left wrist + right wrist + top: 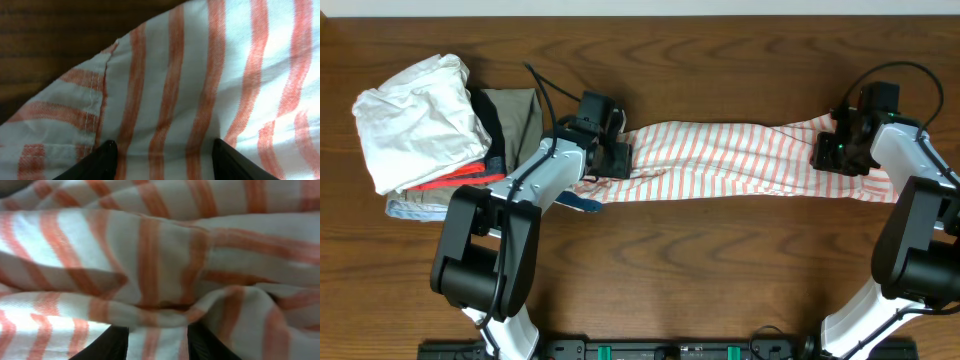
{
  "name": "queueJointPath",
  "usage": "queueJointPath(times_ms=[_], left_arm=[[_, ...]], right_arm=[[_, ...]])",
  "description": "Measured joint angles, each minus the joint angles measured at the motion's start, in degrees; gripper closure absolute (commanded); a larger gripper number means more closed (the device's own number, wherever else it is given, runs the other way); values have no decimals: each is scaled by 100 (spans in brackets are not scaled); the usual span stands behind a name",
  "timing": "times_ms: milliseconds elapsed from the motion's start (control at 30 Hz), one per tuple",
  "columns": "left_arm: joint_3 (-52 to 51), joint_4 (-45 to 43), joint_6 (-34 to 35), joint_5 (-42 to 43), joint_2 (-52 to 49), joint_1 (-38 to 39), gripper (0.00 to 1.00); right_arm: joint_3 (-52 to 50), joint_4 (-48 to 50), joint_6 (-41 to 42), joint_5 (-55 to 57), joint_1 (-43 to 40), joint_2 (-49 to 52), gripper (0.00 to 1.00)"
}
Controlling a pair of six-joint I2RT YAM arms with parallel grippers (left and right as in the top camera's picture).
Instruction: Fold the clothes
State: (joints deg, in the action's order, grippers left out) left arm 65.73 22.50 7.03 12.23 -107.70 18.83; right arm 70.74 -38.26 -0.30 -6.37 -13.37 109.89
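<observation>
from above, the striped shirt [720,160] lay stretched right of the garment pile [420,130], left gripper [610,158] at its left end, right gripper [838,152] at the right. left wrist showed fingers [102,159] spread, gripping nothing. right wrist showed a fold between fingers [112,342]; i couldn't tell any hold.

Coral-striped shirt [720,160], bunched, stretched left to right

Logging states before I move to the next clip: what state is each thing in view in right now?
shirt: laid out as a long wrinkled band between the two claws.
left claw: open, fingers spread over flat cloth at the shirt's left end.
right claw: fingers apart with bunched cloth between them; grip unclear.
pile: stacked, with a crumpled white garment on top, left of the shirt.
</observation>
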Motion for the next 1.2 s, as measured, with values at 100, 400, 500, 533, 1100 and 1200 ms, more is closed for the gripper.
queueJointPath(times_ms=[100, 400, 500, 533, 1100, 1200], left_arm=[[-20, 0, -9, -57, 0, -2, 34], [-20, 138, -48, -118, 501, -415, 32], [-20, 190, -50, -181, 850, -636, 32], [-20, 216, -50, -197, 938, -697, 32], [-20, 476, -271, -210, 1082, -1700, 23], [-20, 518, -319, -98, 1021, -1788, 22]], right_arm=[[0, 9, 11, 138, -2, 0, 54], [0, 59, 13, 485, -26, 0, 47], [0, 107, 52, 605, -87, 0, 41], [0, 138, 70, 632, -125, 0, 40], [0, 144, 111, 730, -243, 0, 38], [0, 144, 114, 730, -243, 0, 38]])
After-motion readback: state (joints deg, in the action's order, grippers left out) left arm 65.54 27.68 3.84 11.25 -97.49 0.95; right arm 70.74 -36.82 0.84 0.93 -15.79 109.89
